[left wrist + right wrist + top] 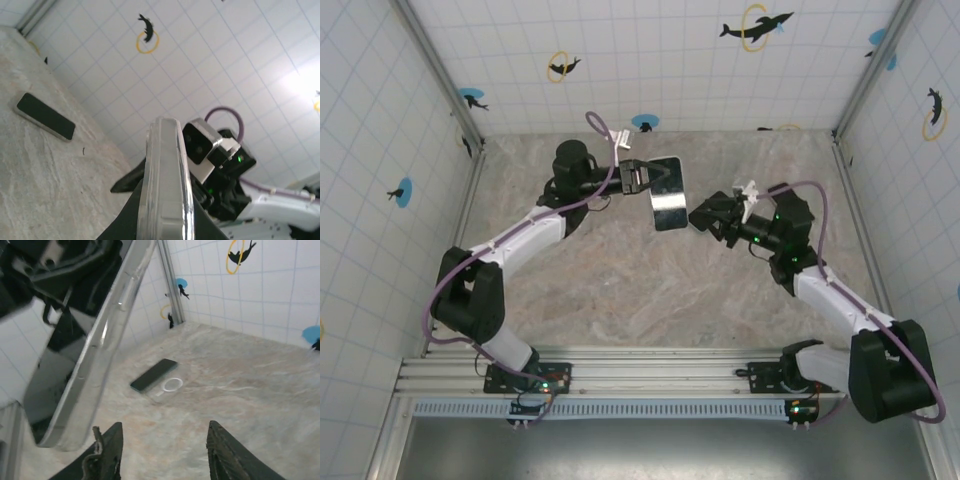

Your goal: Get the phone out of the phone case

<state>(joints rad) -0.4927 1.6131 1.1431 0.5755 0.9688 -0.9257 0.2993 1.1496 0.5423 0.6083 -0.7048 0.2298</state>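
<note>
A phone (pixel 667 195) with a mirror-like dark screen sits in a clear phone case (pixel 164 180) and is held up above the table's middle back. My left gripper (pixel 642 178) is shut on the case's left end. In the left wrist view the case stands edge-on between the dark fingers (pixel 120 220). My right gripper (pixel 701 214) is open just right of the phone, apart from it. In the right wrist view the cased phone (pixel 85 355) slants along the left, beside the open right gripper (pixel 165 432), which has nothing between its fingers.
A second dark phone (pixel 154 375) lies flat on the marble table (pixel 620 290), next to a clear case with a white ring (pixel 171 385). Another lies on the table too in the left wrist view (pixel 45 116). Tiled walls (pixel 650 60) enclose the table.
</note>
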